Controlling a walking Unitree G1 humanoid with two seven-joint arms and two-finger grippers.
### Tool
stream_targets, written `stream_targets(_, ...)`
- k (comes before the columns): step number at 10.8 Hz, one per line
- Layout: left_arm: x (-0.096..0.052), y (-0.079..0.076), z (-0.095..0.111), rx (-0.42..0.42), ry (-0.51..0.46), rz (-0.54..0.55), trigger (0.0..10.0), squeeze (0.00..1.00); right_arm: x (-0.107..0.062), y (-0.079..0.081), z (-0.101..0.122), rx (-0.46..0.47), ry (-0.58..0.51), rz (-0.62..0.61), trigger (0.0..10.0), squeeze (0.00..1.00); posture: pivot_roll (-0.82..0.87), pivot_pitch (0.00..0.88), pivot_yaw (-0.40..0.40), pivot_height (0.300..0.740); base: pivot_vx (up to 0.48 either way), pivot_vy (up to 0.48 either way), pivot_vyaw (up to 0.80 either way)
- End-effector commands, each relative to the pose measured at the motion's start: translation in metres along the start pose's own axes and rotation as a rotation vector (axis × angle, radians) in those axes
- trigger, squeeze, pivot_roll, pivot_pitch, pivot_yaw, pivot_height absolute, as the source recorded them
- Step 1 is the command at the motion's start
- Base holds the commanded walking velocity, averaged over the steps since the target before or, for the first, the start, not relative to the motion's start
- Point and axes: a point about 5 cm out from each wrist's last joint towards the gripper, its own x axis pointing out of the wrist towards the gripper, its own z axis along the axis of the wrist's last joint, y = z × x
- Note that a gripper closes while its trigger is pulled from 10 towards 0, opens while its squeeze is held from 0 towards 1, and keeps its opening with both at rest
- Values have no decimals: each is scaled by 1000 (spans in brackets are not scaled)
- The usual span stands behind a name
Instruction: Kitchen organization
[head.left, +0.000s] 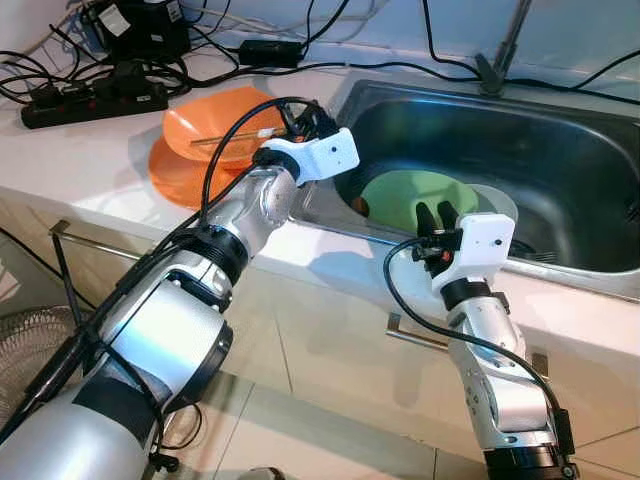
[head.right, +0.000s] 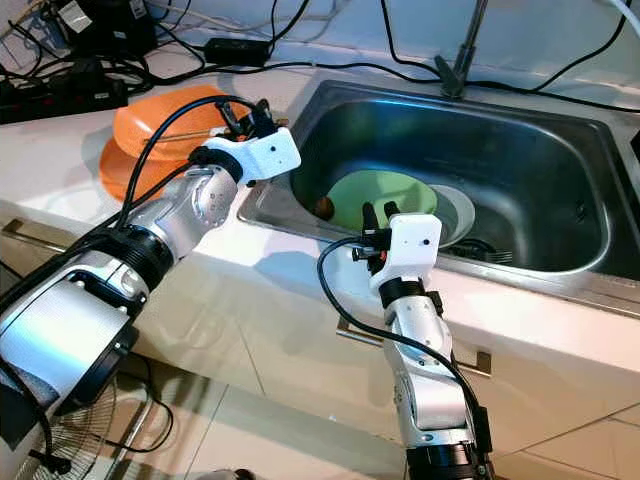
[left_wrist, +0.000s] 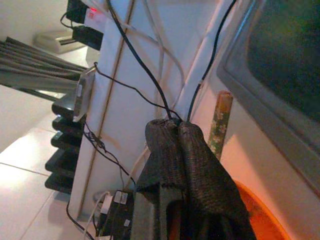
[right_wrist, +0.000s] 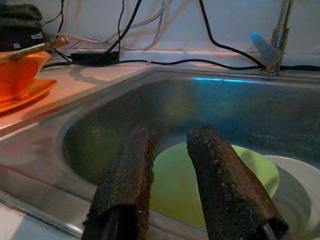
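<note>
Left gripper (left_wrist: 176, 131) above the orange bowl (head.left: 222, 122) on the white counter (head.left: 90, 170), close to the sink's left rim — fingers pressed together, nothing pinched between them. Just past the fingertips, a thin patterned stick (left_wrist: 219, 122), resting across the bowl. Bowl stacked on an orange plate (head.left: 180, 178), both on the counter left of the sink (head.left: 560, 170).

Right gripper (right_wrist: 172, 145) at the sink's front edge, pointing into the basin — fingers spread, holding nothing, not touching the dishes. Beyond the fingers, down in the basin, a green plate (head.left: 415, 195) tilted over a white plate (head.left: 495, 200). Small brown object (head.right: 324, 207) beside the green plate's left edge, too small to identify. Dark utensils near the drain to the right of the plates, hard to make out.

Tap (head.left: 505, 50) at the back of the sink. Black power strip (head.left: 95, 100) and tangle of black cables (head.left: 250, 50) along the back of the counter. Cupboard fronts with metal handles (head.left: 415, 335) below the counter, tiled floor beneath, part of a fan (head.left: 30, 350) low on the left.
</note>
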Motion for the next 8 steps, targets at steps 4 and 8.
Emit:
stream_targets(4,0,1,15,-118,-96,-23,10000,1000,-1,-1,-11,1,49,-7,10000,0,82,133,43,740,0,0,0)
stream_targets(8,0,3,14,-100,-104,-67,10000,1000,0,1,-11,6,46,-2,10000,0,88,117,48,740,0,0,0)
